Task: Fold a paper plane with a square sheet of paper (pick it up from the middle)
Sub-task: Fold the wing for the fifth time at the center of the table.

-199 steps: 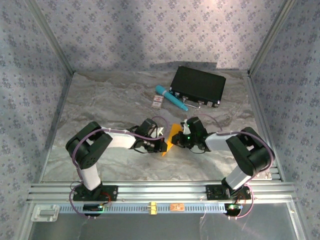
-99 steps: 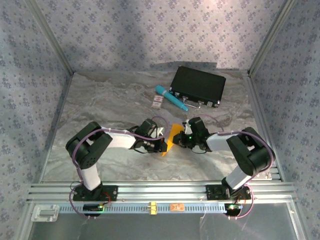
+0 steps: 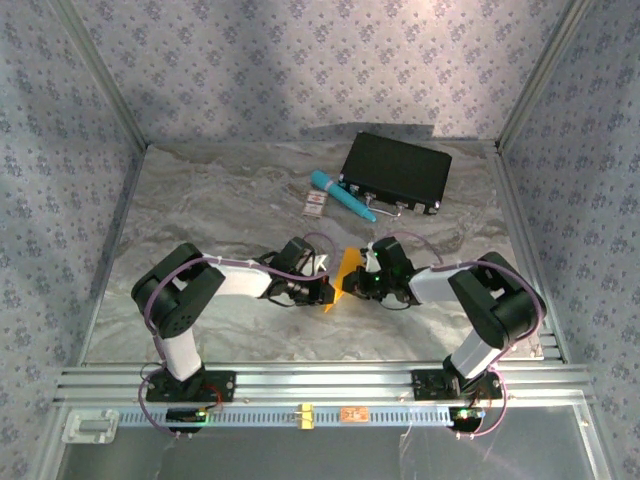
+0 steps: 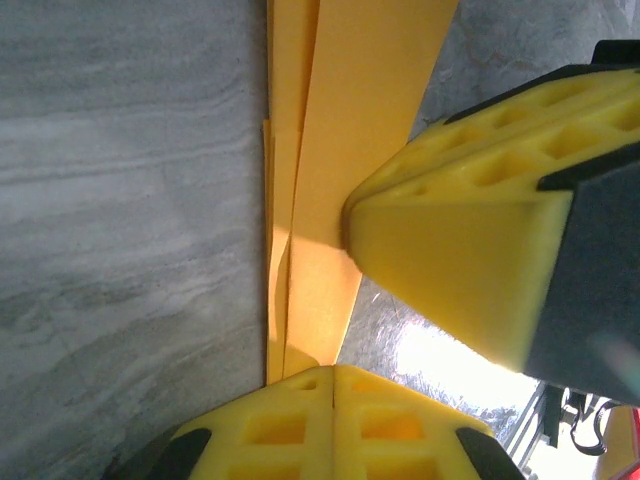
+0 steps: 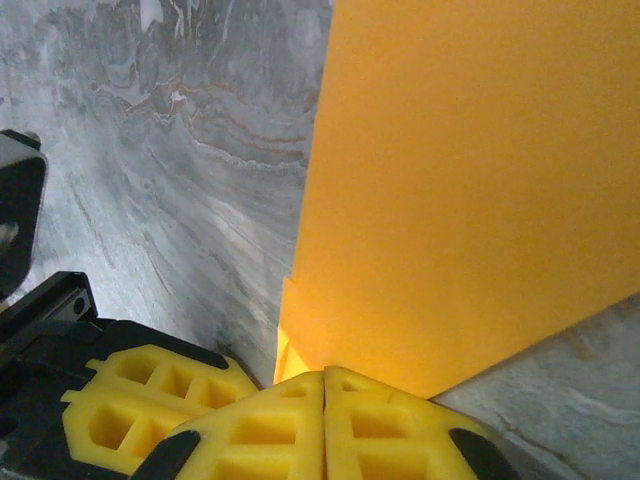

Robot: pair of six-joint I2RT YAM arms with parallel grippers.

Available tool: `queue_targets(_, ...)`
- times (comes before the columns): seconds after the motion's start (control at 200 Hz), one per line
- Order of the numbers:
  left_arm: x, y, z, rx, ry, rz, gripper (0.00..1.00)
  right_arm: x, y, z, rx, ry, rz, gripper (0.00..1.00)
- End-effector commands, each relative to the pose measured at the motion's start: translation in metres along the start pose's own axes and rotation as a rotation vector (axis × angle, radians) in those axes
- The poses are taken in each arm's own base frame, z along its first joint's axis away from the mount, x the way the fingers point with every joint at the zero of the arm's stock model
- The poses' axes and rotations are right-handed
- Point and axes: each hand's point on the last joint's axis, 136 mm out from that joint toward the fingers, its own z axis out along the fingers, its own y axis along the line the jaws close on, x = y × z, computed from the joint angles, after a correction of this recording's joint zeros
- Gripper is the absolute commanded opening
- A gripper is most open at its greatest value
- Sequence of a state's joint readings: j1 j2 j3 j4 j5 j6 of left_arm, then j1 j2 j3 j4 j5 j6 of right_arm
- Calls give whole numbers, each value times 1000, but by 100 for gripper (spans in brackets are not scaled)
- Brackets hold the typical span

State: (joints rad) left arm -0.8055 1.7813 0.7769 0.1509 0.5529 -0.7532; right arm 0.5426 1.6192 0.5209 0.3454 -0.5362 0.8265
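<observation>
The left pincer (image 4: 333, 388) pinches the folded paper (image 4: 365, 110).

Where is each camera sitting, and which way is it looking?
Top camera: up high behind the arms, looking down at the table; both arms show, meeting at the folded paper.
Left wrist camera: on the left arm, looking along the left gripper, shut on the paper.
Right wrist camera: on the right arm, looking along the right gripper, shut on the paper.
Shared: both wrist views show the same paper and the other gripper beside it.

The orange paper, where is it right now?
Top view: the orange paper sits mid-table, pinched between the left gripper and right gripper, in front of the teal pen.
</observation>
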Motion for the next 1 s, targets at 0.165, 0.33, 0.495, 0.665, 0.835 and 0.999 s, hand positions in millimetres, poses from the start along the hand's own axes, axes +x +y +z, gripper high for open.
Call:
queue_targets(0.165, 13, 22, 2, -82, 23, -70, 0, -34, -19, -46, 110, -227, 26, 11)
queue_targets(0.33, 4, 1, -9, -57, -20, -40, 1, -36, -30, -79, 229, -323, 12, 15)
queue_targets(0.495, -11, -23, -23, -33, -68, -4, 6, -29, -26, -87, 203, -330, 10, 21)
queue_targets(0.665, -24, -32, -40, -45, -102, 35, 14, -22, -22, -80, 178, -287, 1, 24)
queue_targets(0.835, -40, -18, -60, -69, -101, 37, 17, -18, -18, -67, 161, -258, -3, 24)
queue_targets(0.999, -51, -3, -56, -74, -86, 16, 18, -16, -11, -55, 154, -220, -23, 24)
